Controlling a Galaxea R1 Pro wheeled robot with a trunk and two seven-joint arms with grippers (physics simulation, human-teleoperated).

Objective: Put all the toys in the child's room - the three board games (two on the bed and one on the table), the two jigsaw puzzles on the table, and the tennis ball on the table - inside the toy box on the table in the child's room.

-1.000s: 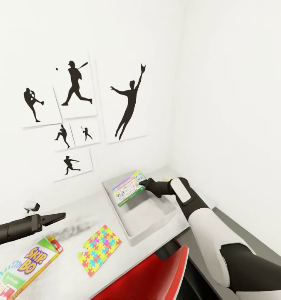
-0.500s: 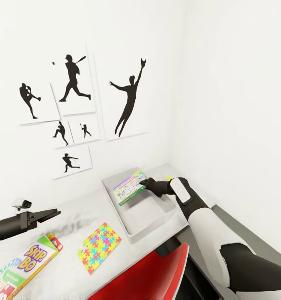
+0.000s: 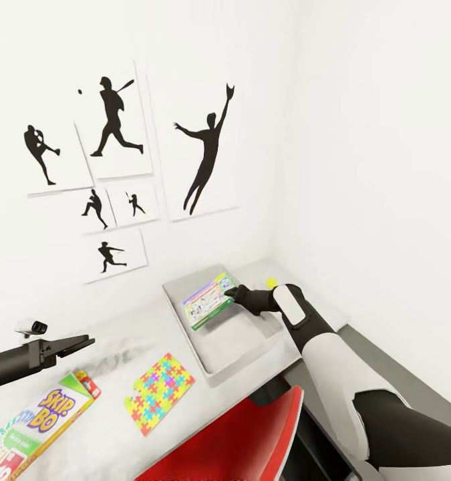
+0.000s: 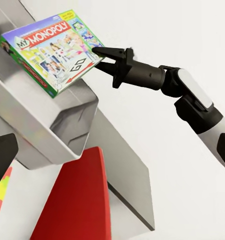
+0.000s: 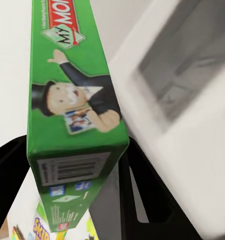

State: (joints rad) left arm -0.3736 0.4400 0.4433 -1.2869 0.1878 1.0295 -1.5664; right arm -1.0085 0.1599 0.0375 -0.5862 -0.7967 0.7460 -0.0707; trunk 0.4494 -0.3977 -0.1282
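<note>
My right gripper [image 3: 233,292] is shut on the edge of the green-edged "My Monopoly" board game [image 3: 208,302] and holds it tilted over the far end of the light grey toy box [image 3: 215,374] on the white table [image 3: 111,441]. The left wrist view shows the same game [image 4: 52,50] above the bin's wall [image 4: 47,130]. The yellow-green tennis ball [image 3: 271,283] peeks out behind my right wrist. A jigsaw puzzle [image 3: 160,393] lies left of the box. The Skip-Bo game [image 3: 31,427] lies at the near left. My left gripper [image 3: 88,343] hovers open above the table, holding nothing.
A red chair [image 3: 238,434] stands against the table's front edge, below the toy box. A lower dark grey-topped unit [image 3: 392,381] adjoins the table at the right. White walls close the corner, the left one hung with black baseball-player silhouettes [image 3: 208,153].
The head view has shifted, so the wall pictures sit higher and further left. My left gripper has drawn back a little leftward. The right gripper still holds the game over the box.
</note>
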